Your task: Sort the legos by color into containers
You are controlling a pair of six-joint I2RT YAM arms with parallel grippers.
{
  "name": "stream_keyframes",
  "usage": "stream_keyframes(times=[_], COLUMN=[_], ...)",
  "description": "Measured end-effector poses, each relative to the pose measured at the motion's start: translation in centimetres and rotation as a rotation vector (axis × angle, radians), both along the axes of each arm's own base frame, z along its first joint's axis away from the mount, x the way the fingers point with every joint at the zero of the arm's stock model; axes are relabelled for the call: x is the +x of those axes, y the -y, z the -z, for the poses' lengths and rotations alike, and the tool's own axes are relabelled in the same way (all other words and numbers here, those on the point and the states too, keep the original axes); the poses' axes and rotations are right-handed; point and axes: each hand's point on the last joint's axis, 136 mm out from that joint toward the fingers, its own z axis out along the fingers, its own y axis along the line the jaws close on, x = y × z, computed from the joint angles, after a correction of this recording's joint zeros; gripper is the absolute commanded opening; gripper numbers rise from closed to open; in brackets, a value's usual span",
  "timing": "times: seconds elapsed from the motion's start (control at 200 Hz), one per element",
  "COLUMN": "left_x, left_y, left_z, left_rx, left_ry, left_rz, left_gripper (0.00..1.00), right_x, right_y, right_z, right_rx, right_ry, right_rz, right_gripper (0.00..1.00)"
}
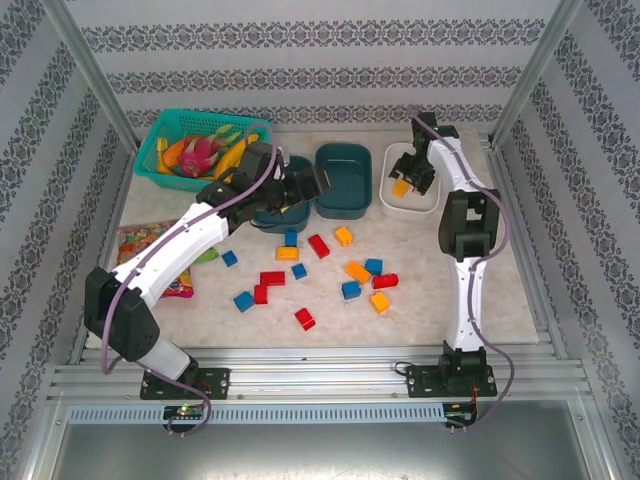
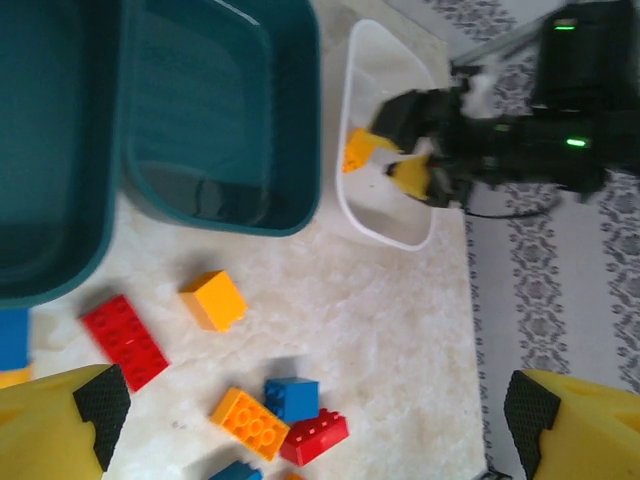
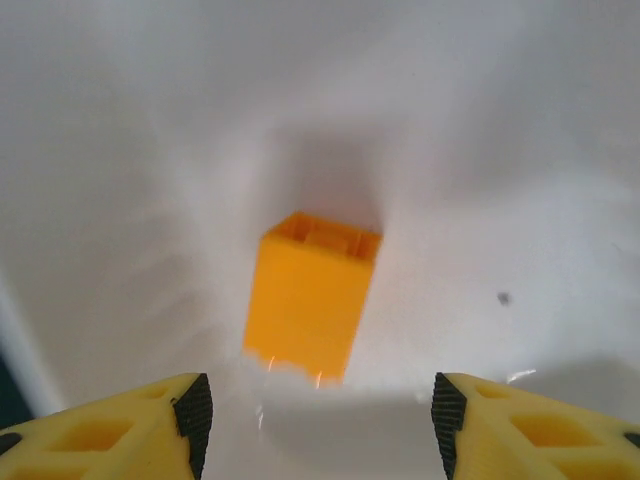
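My right gripper (image 3: 315, 410) hangs over the white tub (image 1: 432, 205) at the upper right of the overhead view. Its jaws are partly open and hold nothing, and one orange brick (image 3: 310, 300) lies on the tub floor below them. My left gripper (image 2: 310, 400) is wide open and empty. It sits near the two teal tubs (image 1: 345, 180) at upper centre, and I can see no brick in either tub from here. The rest of the legos (image 1: 318, 245) lie scattered across the middle of the table (image 1: 440, 300), red, blue and orange mixed together. A few touch or nearly touch, such as the orange, blue and red cluster at the bottom of the left wrist view. I judge these bricks light, rigid and smooth-walled, so they may skid or twist out of a sloppy pinch. I would close the pads across two flat opposite sides, low on the body, rather than over the studs. I would also take the isolated pieces before the crowded ones. The tabletop is pale, marbled, flat and looks slick. A mesh basket (image 1: 165, 130) of toy fruit sits at upper left with a candy bag (image 1: 145, 240) below it, and neither needs moving. Patterned wallpaper (image 1: 320, 40) and a metal frame (image 1: 530, 260) close in the cell, leaving little room to swing wide.
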Motion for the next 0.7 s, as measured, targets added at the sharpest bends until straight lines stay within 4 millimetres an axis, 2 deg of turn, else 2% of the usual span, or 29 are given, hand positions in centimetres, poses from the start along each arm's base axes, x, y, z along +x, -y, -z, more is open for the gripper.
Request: stream_keyframes(times=[0.085, 0.15, 0.235, 0.31, 0.37, 0.46, 0.594, 0.654, 0.699], left_x=[-1.2, -2.4, -3.9, -5.1, -5.9, -6.7, -6.7, -6.6, -6.5], left_y=[-2.8, -6.0, -10.5, -13.6, -15.2, -16.5, -17.4, -17.9, -18.3], left_z=[-0.1, 0.3, 2.3, 5.0, 7.3, 10.5, 13.9, 15.0, 16.0], left_rx=[0.032, 0.051, 0.086, 0.129, 0.173, 0.235, 0.295, 0.313, 0.328], left_ry=[-0.017, -0.048, -0.116, -0.201, -0.277, -0.382, -0.487, -0.523, -0.55], left_rz=[-0.075, -0.164, -0.291, -0.38, -0.419, -0.445, -0.455, -0.46, -0.464], left_gripper=[0.95, 0.92, 0.91, 0.89, 0.87, 0.82, 0.78, 0.77, 0.77], right_x=[-1.4, -3.3, -7.0, -11.3, -14.9, -19.7, -25.6, -27.3, -28.0], right_y=[-1.1, -3.2, -8.2, -12.8, -16.2, -19.8, -22.5, -23.3, -23.9], right_z=[-5.0, -9.8, -15.3, -17.4, -17.3, -14.6, -8.9, -7.5, -7.3], right_rx=[0.001, 0.013, 0.066, 0.14, 0.199, 0.264, 0.309, 0.32, 0.331], right_ry=[0.117, 0.248, 0.441, 0.563, 0.618, 0.646, 0.612, 0.601, 0.604], right_rz=[-0.035, -0.091, -0.219, -0.357, -0.474, -0.62, -0.761, -0.805, -0.828], right_gripper=[0.63, 0.67, 0.7, 0.72, 0.74, 0.77, 0.85, 0.86, 0.87])
